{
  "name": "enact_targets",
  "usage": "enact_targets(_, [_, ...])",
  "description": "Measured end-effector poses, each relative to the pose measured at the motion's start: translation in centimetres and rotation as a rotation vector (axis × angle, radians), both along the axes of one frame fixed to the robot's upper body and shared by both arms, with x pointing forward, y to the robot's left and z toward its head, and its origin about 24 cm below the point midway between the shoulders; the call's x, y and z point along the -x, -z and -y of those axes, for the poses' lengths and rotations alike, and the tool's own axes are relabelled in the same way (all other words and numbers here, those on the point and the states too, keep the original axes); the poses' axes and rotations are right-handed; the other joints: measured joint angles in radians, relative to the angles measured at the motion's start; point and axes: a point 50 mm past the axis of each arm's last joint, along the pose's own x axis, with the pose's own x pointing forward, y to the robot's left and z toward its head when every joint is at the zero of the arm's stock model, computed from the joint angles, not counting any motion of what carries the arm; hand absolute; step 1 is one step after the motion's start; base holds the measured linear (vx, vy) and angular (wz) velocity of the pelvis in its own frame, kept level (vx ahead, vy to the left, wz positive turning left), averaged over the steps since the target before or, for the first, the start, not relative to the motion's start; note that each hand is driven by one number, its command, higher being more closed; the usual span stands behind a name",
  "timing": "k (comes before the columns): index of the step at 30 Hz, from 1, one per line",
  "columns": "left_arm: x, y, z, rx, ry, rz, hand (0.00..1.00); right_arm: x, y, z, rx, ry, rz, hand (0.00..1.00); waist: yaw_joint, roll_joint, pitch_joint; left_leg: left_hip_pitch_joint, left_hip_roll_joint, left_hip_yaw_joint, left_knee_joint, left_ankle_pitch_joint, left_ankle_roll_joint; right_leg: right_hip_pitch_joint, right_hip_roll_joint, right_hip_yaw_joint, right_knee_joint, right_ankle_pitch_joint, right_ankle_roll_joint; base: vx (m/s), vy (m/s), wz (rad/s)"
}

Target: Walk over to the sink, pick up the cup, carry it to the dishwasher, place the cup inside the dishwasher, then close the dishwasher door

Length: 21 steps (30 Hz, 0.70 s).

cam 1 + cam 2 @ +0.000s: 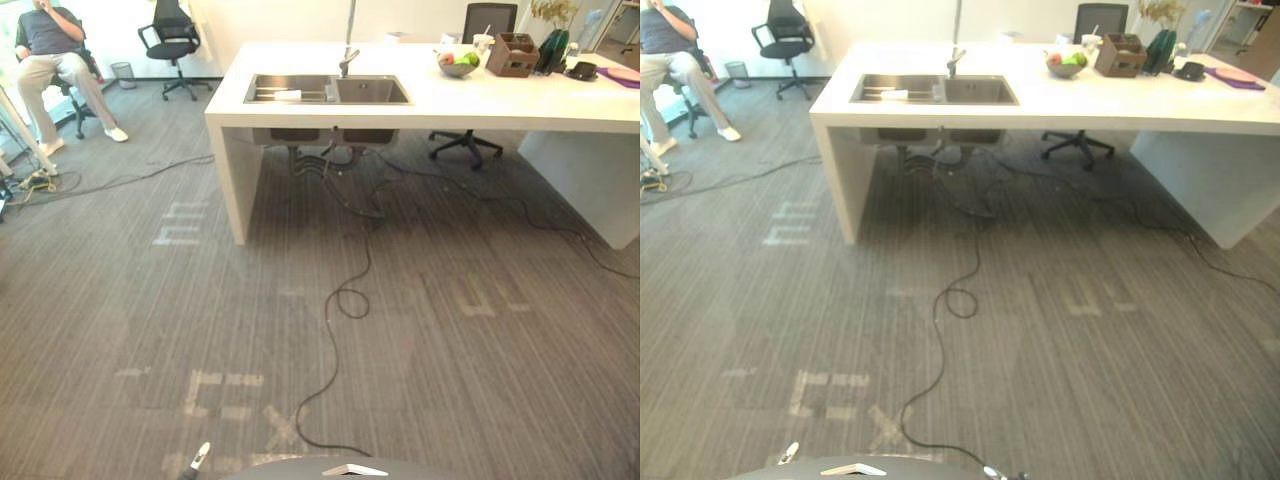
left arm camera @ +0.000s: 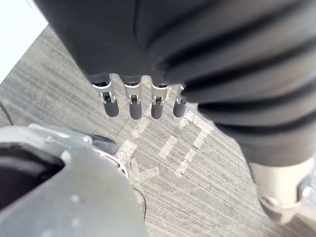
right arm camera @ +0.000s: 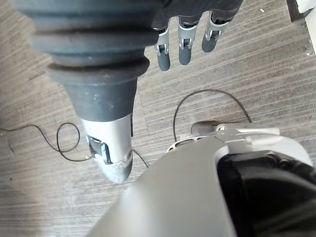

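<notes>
**APPROACH PHASE: SINK AHEAD, BOTH HANDS EMPTY**

**1. Floor.** Grey striped carpet (image 1: 480, 350) lies between the robot and the work area. The sink is well apart from both hands, so walking comes first and no reach is possible yet.

**2. Worktop.** The white worktop (image 1: 520, 100) runs across the far side of the scene, with its long axis left to right. A seated person (image 1: 50, 50) is off to the far left, clear of the direct path.

**3. Sink.** The double-basin steel sink (image 1: 327, 89) is set near the left end of the worktop. Its long axis runs parallel to the front edge. It lies ahead and slightly to the robot's left, with the tap (image 1: 348, 58) behind the divider between the basins. By this offset the left arm probably ends up marginally nearer, though the difference is small.

**4. Task item.**
- The cup cannot be made out in either basin from here.
- A pale flat item (image 1: 287, 95) rests in the left basin.
- A small pale vessel (image 1: 484, 42) stands on the worktop between the fruit bowl (image 1: 458, 64) and a brown box (image 1: 512, 55). Whether it is the cup cannot be told.

**5. Hands.**
- The left hand (image 2: 134, 103) hangs over the carpet with its fingers straight and apart. It holds and touches nothing.
- The right hand (image 3: 183, 47) is in the same condition, with fingers extended and nothing between them.
</notes>
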Motion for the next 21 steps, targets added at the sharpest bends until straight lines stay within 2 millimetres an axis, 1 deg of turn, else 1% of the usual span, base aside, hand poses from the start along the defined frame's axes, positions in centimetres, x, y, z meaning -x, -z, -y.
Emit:
enact_targets(5, [-0.3, -0.1, -0.2, -0.042, 0.051, 0.01, 0.0, -1.0, -0.1, -0.2, -0.005, -0.047, 0.031, 0.0, -0.003, -0.004, 0.018, 0.004, -0.005, -0.006, 0.0, 0.004, 0.006, 0.006, -0.005, -0.002, 0.0, 0.002, 0.002, -0.05, 0.002, 0.03])
enact_targets(8, [-0.2, 0.0, -0.2, -0.049, 0.066, 0.003, 0.0, -0.9, 0.0, -0.2, -0.019, -0.056, 0.046, 0.0, -0.003, -0.004, 0.028, 0.004, -0.009, -0.008, 0.0, 0.008, 0.01, 0.007, -0.01, -0.002, -0.002, 0.005, 0.006, -0.06, 0.011, 0.03])
enact_targets(13, [-0.3, -0.1, -0.4, -0.048, 0.071, 0.007, 0.0, -1.2, -0.1, -0.5, -0.024, -0.088, 0.082, 0.0, -0.004, -0.013, 0.035, 0.002, -0.016, -0.015, -0.001, 0.006, 0.008, 0.015, -0.016, -0.006, -0.005, 0.003, 0.014, -0.06, 0.009, 0.04])
enact_targets(15, [-0.3, -0.1, -0.5, -0.053, 0.102, 0.006, 0.0, -1.2, -0.1, -0.7, -0.027, -0.093, 0.088, 0.0, -0.01, -0.016, 0.037, 0.001, -0.019, -0.026, -0.001, 0.005, 0.009, 0.018, -0.019, -0.013, -0.006, 0.003, 0.015, -0.04, 0.009, 0.11])
enact_targets(21, [-0.4, -0.1, -0.6, -0.066, 0.114, 0.025, 0.0, -1.1, 0.0, -0.8, -0.073, -0.065, 0.09, 0.0, -0.013, -0.018, 0.039, 0.006, -0.023, -0.027, -0.001, 0.003, 0.013, 0.024, -0.024, -0.013, -0.005, 0.003, 0.02, -0.01, 0.004, 0.02])
